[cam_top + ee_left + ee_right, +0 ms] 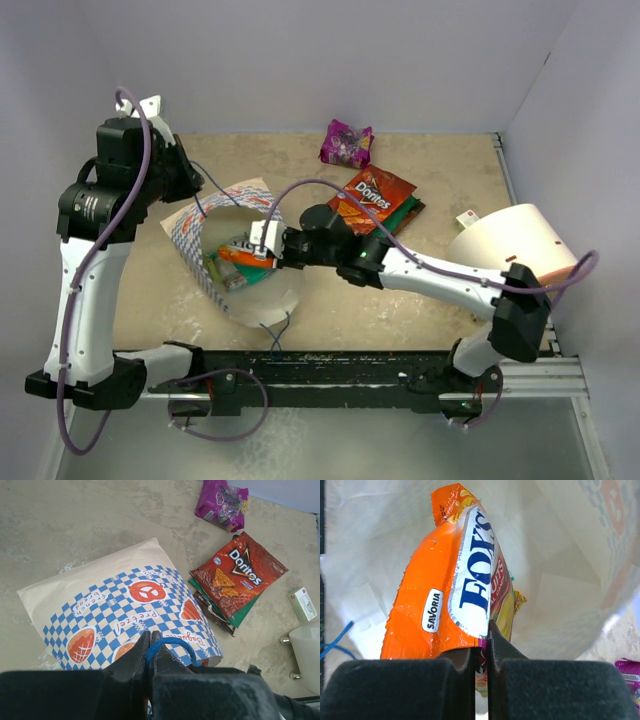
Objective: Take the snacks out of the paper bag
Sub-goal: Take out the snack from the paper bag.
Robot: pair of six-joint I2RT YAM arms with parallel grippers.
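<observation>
Status for you: left end effector is closed tight on the blue string handle of the paper bag, right at the bag's mouth. The bag lies on the tabletop with its checkered side up and its mouth wide open.

Right end effector is inside the bag's mouth, fingers pinched on the edge of an orange packet printed SAVORIA. That packet is within the bag, with white paper walls all round it. A yellow packet sits just behind it, also in the bag.

Outside the bag, you'll see:
- Doritos packet just beside the bag on the right arm's side, flat on the tabletop.
- green packet and dark brown packet stacked under the Doritos, only their edges showing.
- magenta-purple packet beyond the Doritos, further from the bag and apart from the stack.
- small pale green packet past the Doritos stack, well apart from the bag, near the cream cylinder.

There's also another green packet deeper in the bag, by the orange packet.
</observation>
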